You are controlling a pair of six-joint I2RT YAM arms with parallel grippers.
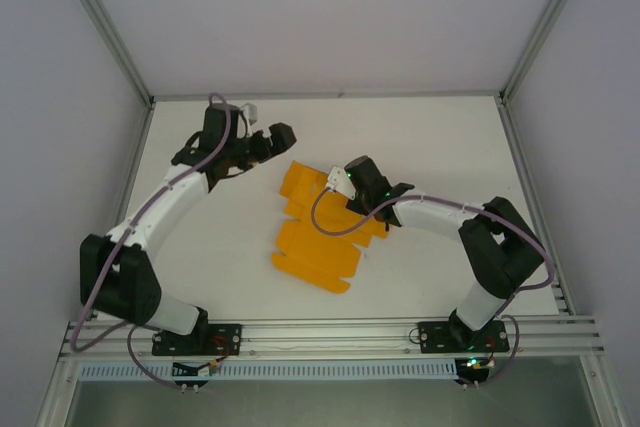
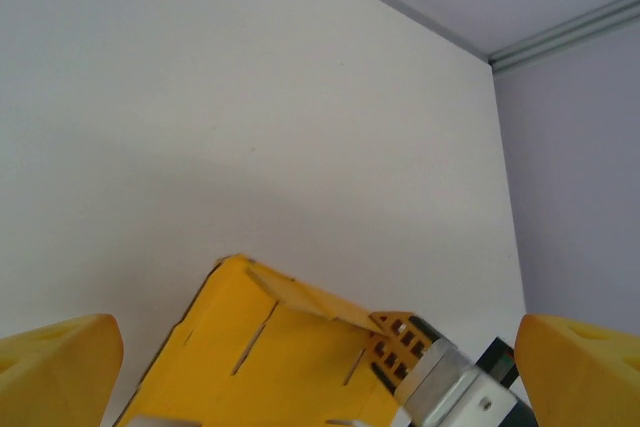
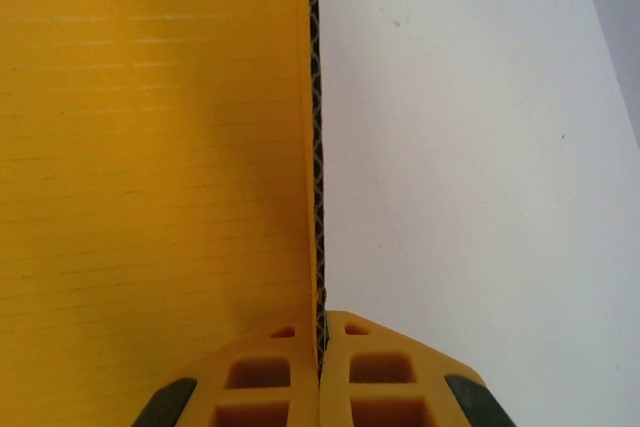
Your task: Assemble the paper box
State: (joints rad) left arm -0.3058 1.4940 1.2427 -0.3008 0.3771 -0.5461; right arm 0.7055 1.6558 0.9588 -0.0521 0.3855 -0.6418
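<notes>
Paper box (image 1: 315, 242): a flat cut-out sheet of orange-yellow card, not yet folded into a box. It lies about the middle of the table (image 1: 440, 137), slanted, with one end toward the far edge and the other toward the near edge. Flaps and notches show along its borders.

Right gripper (image 1: 335, 185): at the far end of the sheet, clenched on the card. In the right wrist view its two orange fingers (image 3: 265, 377) are pressed together, with a thin edge of the sheet pinched in the seam between them. The panel beside that edge stands up off the table (faint horizontal ribbing on its face). Bare white table lies to the other side of it.

Left gripper (image 1: 268, 143): released, jaws spread wide, nothing between them. It sits in the far-left part of the table, nearer the far edge than the near one. It is just beside the far end of the sheet and not touching it. In the left wrist view its yellow fingertips (image 2: 55, 367) sit at the two bottom corners. The far end of the sheet lies between them, showing short slits. One flap is lifted, and the right gripper's fingers are closed on it.
</notes>
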